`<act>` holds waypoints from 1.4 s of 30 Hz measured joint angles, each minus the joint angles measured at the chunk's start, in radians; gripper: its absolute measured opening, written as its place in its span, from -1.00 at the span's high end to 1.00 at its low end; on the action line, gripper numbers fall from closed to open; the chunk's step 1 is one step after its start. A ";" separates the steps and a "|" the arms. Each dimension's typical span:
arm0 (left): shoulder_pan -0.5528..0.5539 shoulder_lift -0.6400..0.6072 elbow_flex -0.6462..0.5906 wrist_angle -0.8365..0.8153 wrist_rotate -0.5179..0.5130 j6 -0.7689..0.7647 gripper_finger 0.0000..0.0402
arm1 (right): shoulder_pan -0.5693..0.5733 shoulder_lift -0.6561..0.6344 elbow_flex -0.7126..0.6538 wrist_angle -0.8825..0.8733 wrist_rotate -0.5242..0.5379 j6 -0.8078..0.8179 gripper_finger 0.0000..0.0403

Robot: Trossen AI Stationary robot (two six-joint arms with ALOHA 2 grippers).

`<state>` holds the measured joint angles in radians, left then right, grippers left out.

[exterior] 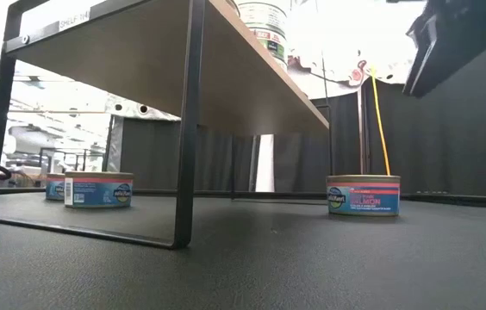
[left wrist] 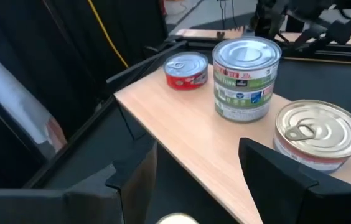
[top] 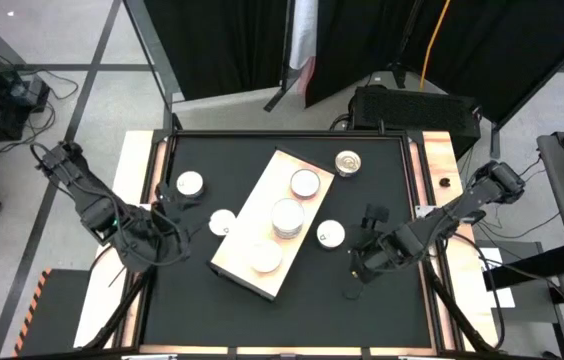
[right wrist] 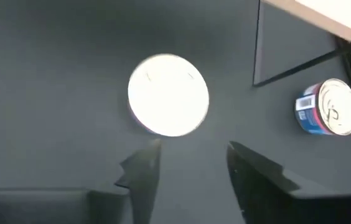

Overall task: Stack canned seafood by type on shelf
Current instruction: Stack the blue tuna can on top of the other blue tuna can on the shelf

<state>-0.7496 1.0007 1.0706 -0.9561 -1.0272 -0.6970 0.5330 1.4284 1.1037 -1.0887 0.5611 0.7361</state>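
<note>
flat round tins [top: 287, 217] w/ shiny lids, pale wood shelf [top: 245, 215], matte black tabletop [top: 302, 310]

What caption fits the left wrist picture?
Three tin stacks on the pale shelf: red tin, green stack, silver-lidded tin.

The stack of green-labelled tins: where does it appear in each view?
High view: the stack of green-labelled tins, at the middle of the shelf.
Low view: the stack, top centre.
Left wrist view: the stack, right of centre.
Right wrist view: not in it.
Shared landmark: the shelf.
</note>
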 joint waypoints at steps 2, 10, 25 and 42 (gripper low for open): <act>-0.020 0.014 0.000 0.000 -0.032 -0.001 -0.15 | -0.034 0.000 -0.007 0.003 -0.038 -0.068 0.25; -0.038 0.030 0.000 -0.029 -0.184 0.092 -0.15 | -0.150 -0.002 -0.078 0.192 -0.193 -0.228 0.56; -0.037 0.030 0.000 -0.158 -0.178 0.005 -0.15 | -0.245 -0.001 -0.221 0.400 -0.360 -0.112 0.87; -0.037 0.030 0.000 -0.161 -0.151 -0.004 -0.15 | -0.252 0.000 -0.304 0.481 -0.344 -0.086 0.98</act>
<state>-0.7868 1.0309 1.0706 -1.1172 -1.1786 -0.7010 0.2806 1.4281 0.7994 -0.6074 0.2173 0.6502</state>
